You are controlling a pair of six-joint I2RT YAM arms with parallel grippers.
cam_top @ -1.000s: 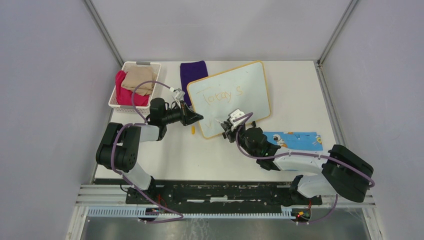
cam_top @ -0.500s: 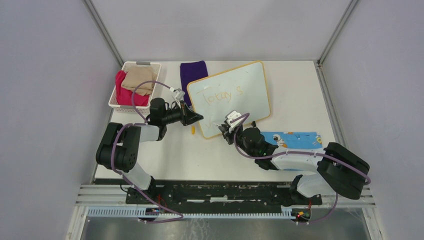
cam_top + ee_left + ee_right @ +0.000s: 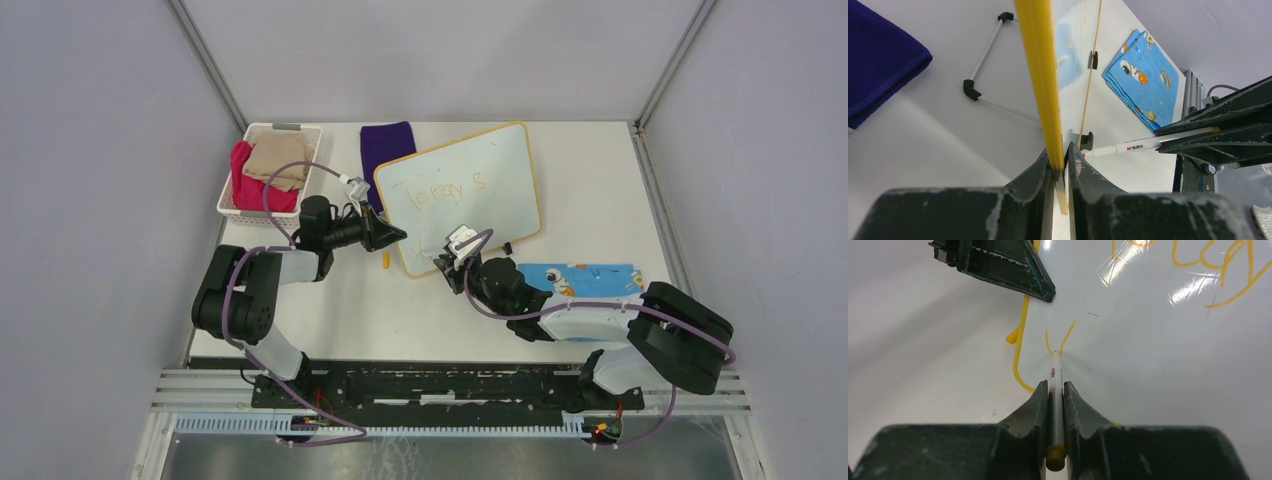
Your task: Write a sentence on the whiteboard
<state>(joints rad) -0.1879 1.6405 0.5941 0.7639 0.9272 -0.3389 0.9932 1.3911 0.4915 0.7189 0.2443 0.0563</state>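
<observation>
Moved: right tool [image 3: 445, 256] sits a little further left and nearer the arm bases along the board's lower edge than a second ago; left tool [image 3: 392, 237] is where it was.
Right tool: narrow, clamped on a white pen [image 3: 1054, 367] that runs straight out between its jaws.
Pen tip: on the whiteboard [image 3: 505, 160], at the foot of a short yellow v-shaped stroke [image 3: 1066, 335] just ahead of the right tool.
Left tool: narrow, pinching the whiteboard's yellow frame [image 3: 1038, 60] near a corner that lies just left of the right tool.
Sentence [image 3: 438, 191]: yellow "Today's" on the upper line, beyond the right tool's tips; below it only the short stroke.
Whiteboard: on the table [image 3: 590, 180], ahead of both tools.
Blue cloth [image 3: 590, 275]: flat on the table, just right of the right tool, beside its arm.
Purple cloth [image 3: 386, 145]: beyond the left tool, at the board's far left corner.
Basket [image 3: 226, 195]: left of the left tool, holding pink and tan cloth.
</observation>
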